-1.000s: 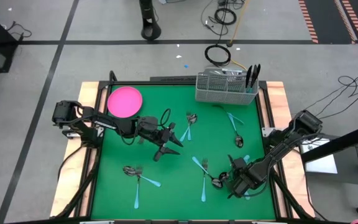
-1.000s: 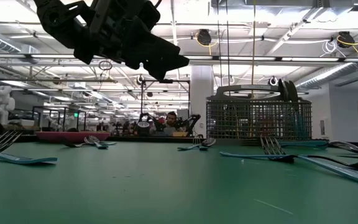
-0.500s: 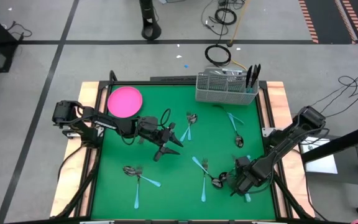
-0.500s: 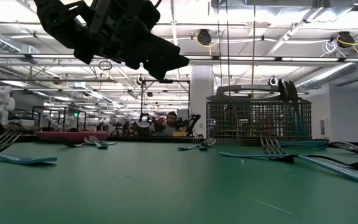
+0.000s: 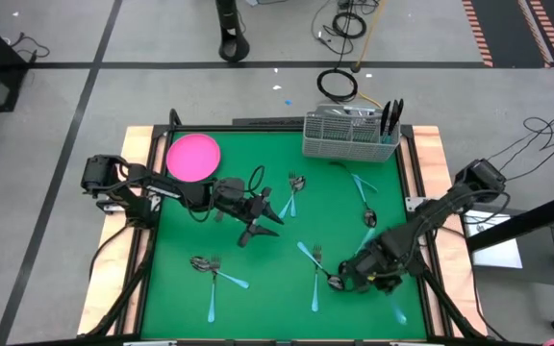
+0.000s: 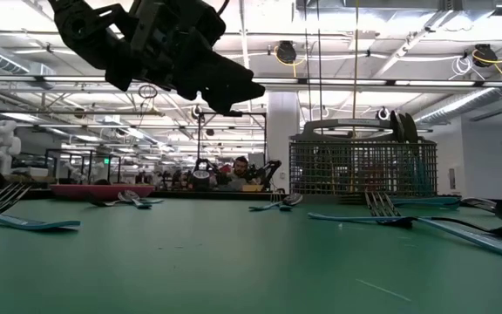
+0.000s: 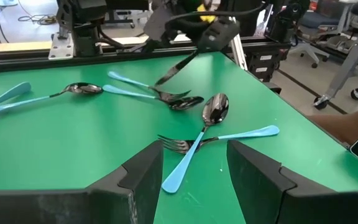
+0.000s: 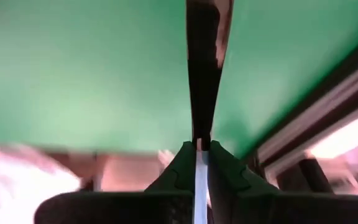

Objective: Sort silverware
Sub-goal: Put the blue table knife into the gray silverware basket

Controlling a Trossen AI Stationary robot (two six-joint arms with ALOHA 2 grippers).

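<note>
Silverware lies scattered on the green mat: a crossed fork and spoon [image 5: 294, 187], a spoon [image 5: 365, 210], forks [image 5: 212, 271] near the front left, and a blue-handled fork [image 5: 315, 281]. My right gripper [image 5: 347, 277] is low over the mat's near right part, shut on a dark knife [image 7: 178, 66]. My left gripper [image 5: 265, 217] hovers open above the mat's middle, high in the low view [image 6: 225, 87]. In its wrist view its fingers [image 7: 143, 176] stand wide apart, well above a crossed fork and spoon [image 7: 199, 138]. My right gripper pinches the knife between its two fingers at the pale handle end [image 8: 196, 175]. The dark blade [image 8: 204, 68] runs straight out ahead of the fingertips, in line with the fingers. In the left wrist view the knife slants down from the gripper toward the mat; whether its tip touches I cannot tell.
A wire-mesh caddy [image 5: 349, 136] stands at the mat's far right edge with dark knives [image 5: 390, 117] upright in it. A pink plate [image 5: 192, 156] sits at the far left corner. The held knife's light-blue handle [image 5: 395, 309] is in the air near the front right edge. Wooden rails border the mat.
My right gripper has risen over the mat's near right corner, turning as it went and carrying the knife. A light-blue handle that lay beneath it now shows. My left arm has stayed put.
</note>
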